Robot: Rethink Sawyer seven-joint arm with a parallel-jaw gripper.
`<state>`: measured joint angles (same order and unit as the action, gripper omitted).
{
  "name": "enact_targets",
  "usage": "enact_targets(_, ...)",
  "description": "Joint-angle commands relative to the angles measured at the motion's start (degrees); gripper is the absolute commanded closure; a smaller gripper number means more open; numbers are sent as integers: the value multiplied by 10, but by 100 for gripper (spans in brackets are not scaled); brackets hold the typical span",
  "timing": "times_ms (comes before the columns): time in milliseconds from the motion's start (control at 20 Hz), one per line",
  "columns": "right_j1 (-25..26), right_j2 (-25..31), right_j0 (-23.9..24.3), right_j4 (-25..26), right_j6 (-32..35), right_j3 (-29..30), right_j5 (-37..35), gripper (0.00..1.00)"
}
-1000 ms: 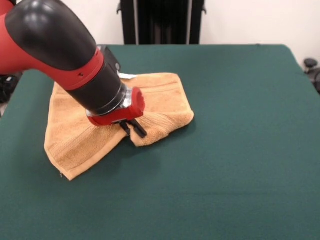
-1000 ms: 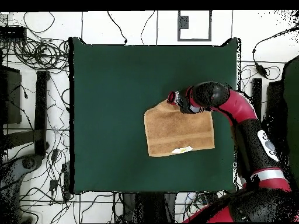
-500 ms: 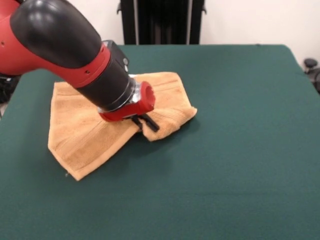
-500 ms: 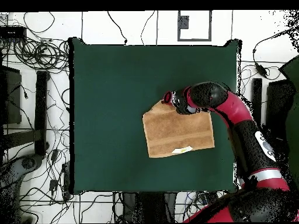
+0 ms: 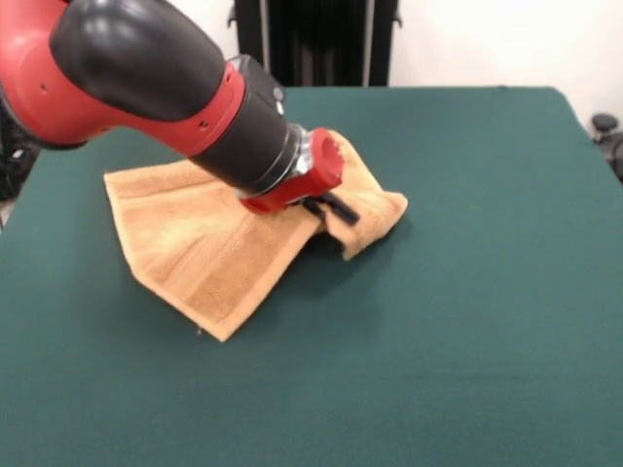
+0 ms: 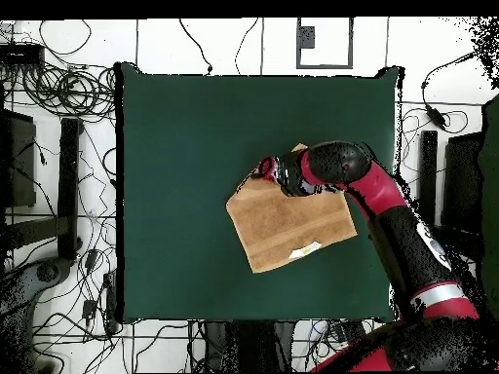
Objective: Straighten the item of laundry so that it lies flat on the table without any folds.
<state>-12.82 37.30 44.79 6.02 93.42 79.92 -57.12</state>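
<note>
Claw [image 5: 336, 209] pinching a fold of the towel [image 5: 209, 248] at its right corner in the front view, black fingers [image 5: 341, 207] pressed into the cloth, that corner bunched and lifted off the counter [image 5: 467, 321]. Towel sits left of centre in the front view, skewed, one pointed corner toward the camera, rest lying fairly flat. Overhead: towel [image 6: 287, 229] right of centre on the green counter [image 6: 175, 175], white tag [image 6: 305, 251] near its lower edge, my claw [image 6: 265, 168] at its upper-left corner.

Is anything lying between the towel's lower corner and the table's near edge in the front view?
Nothing: from the towel to the table's near edge, the front view shows only bare green cloth.
</note>
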Motion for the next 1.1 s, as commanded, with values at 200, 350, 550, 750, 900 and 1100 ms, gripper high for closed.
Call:
enact_targets(200,-5,62,-1,-69,9,97,-43,100)
enact_targets(350,5,71,5,-61,-23,91,-29,100)
enact_targets(550,53,98,17,-40,-84,70,30,100)
enact_targets(750,85,126,29,-31,-109,66,60,100)
enact_targets(900,84,129,30,-19,-102,60,57,100)
enact_targets(1100,77,126,28,-5,-81,52,64,100)
